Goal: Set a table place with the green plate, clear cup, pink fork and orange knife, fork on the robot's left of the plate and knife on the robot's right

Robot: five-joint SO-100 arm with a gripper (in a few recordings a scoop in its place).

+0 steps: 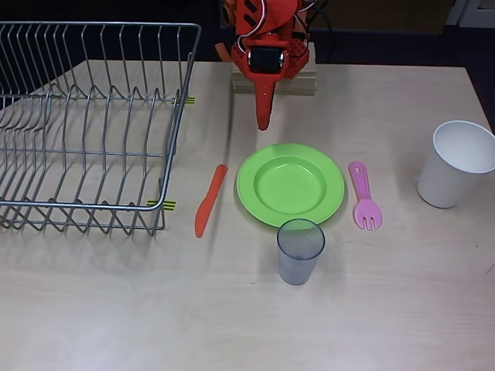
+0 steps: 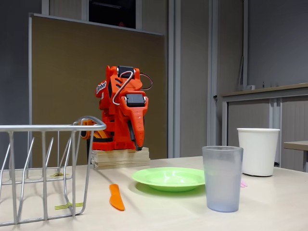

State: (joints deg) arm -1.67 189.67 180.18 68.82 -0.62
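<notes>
Overhead view has your green plate sitting flat around the middle of the desk, a bit toward the far edge where the arm is mounted. The orange knife lies just beside the plate on its left in that picture, not touching it, blade end pointing toward the near edge. The pink fork is on the plate's right, just off the rim, tines toward the near edge too. The clear cup stands upright right at the plate's near rim, and from above it looks like it's touching or almost touching; you can't really tell which.

Your gripper is parked at the far edge, folded down over the wooden block base, fingers together in a point and holding nothing. In the fixed view it hangs down in front of the arm, well apart from everything on the place setting.

Off to the sides you've got a wire dish rack filling the far left corner and a white cup standing upright near the right edge.
</notes>
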